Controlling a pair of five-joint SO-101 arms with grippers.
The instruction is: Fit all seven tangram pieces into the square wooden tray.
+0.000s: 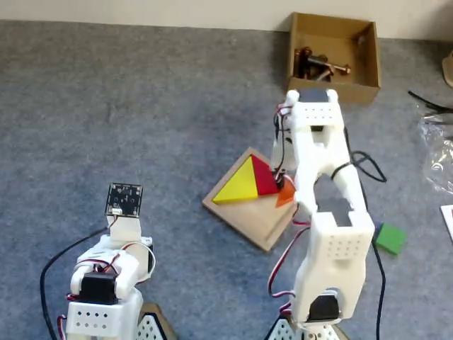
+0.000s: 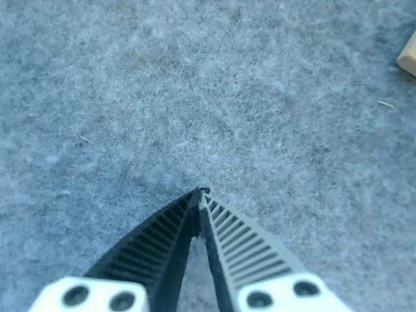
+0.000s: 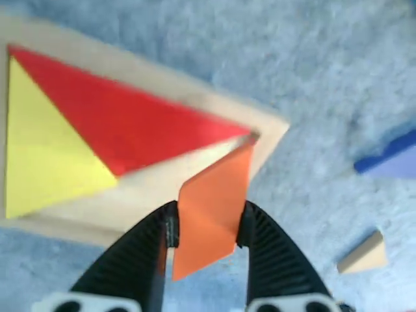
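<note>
The square wooden tray (image 1: 248, 219) lies mid-table, rotated like a diamond, with a yellow triangle (image 1: 237, 185) and a red triangle (image 1: 265, 177) inside it. My right gripper (image 3: 207, 218) is shut on an orange piece (image 3: 211, 211), held over the tray's edge (image 3: 260, 140) by a corner, next to the red triangle (image 3: 130, 127) and yellow triangle (image 3: 45, 156). In the high view the orange piece (image 1: 285, 194) peeks out beside the right arm. A green piece (image 1: 390, 238) lies on the carpet to the right. My left gripper (image 2: 198, 194) is shut and empty over bare carpet.
A cardboard box (image 1: 333, 48) with metal parts stands at the back. A blue piece (image 3: 390, 159) and a tan wooden piece (image 3: 364, 255) lie on the carpet near the tray. Cables and a plastic bag (image 1: 439, 152) sit at the right edge.
</note>
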